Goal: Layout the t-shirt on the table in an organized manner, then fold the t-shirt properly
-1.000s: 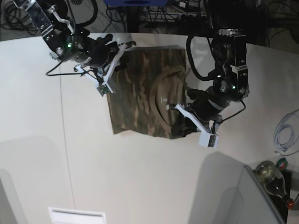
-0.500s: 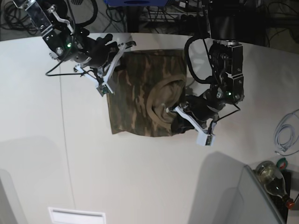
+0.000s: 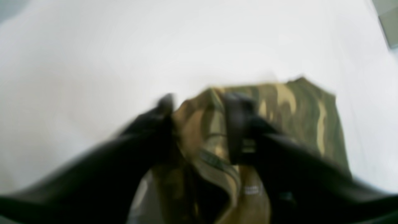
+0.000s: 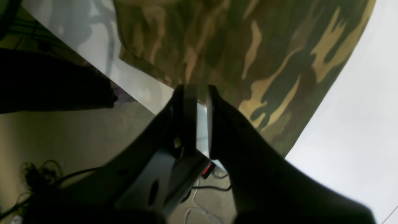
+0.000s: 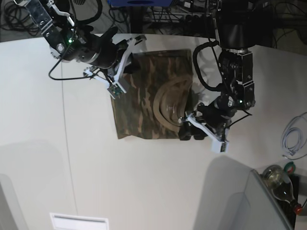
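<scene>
The camouflage t-shirt lies as a rough rectangle on the white table, tan collar up. My left gripper sits low at the shirt's near right corner. In the blurred left wrist view this gripper stands open, its dark fingers astride a raised fold of the t-shirt. My right gripper is at the shirt's far left corner. The right wrist view shows that gripper shut, tips above the hem of the t-shirt at the table's edge.
A glass bottle and a coiled white cable sit at the right. A grey padded shape rises at the bottom right and a white box at the bottom left. Dark cables hang behind the table's far edge.
My left gripper has opened, let go of the shirt's right side, and moved down toward the near corner. My right arm has shifted a little to the right, raised above the hem.
</scene>
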Robot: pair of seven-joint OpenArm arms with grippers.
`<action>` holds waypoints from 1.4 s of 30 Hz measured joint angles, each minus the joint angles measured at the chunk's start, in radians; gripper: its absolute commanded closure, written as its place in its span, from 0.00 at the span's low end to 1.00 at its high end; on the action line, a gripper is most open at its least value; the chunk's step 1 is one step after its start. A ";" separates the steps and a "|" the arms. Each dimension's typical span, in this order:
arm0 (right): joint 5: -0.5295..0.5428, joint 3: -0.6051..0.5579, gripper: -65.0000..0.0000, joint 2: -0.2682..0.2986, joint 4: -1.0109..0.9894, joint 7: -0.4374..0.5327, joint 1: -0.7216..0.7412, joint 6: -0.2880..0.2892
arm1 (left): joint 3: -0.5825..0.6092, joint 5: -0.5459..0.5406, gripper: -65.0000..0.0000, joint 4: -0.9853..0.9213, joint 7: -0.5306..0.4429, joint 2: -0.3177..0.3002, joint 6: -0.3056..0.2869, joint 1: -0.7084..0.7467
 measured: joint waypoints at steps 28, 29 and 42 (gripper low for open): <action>-0.561 -0.453 0.57 -0.229 -0.269 0.121 0.166 -0.074 | -0.550 -0.002 1.00 0.202 -0.148 -0.249 -0.018 0.566; -0.560 -0.453 0.58 -0.229 -0.273 0.125 0.166 -0.074 | -0.541 0.000 1.00 0.202 -0.147 -0.246 -0.016 0.563; -0.594 -0.465 0.20 -0.290 -0.446 0.230 0.211 -0.113 | -0.508 0.002 1.00 0.200 -0.147 -0.219 -0.011 0.558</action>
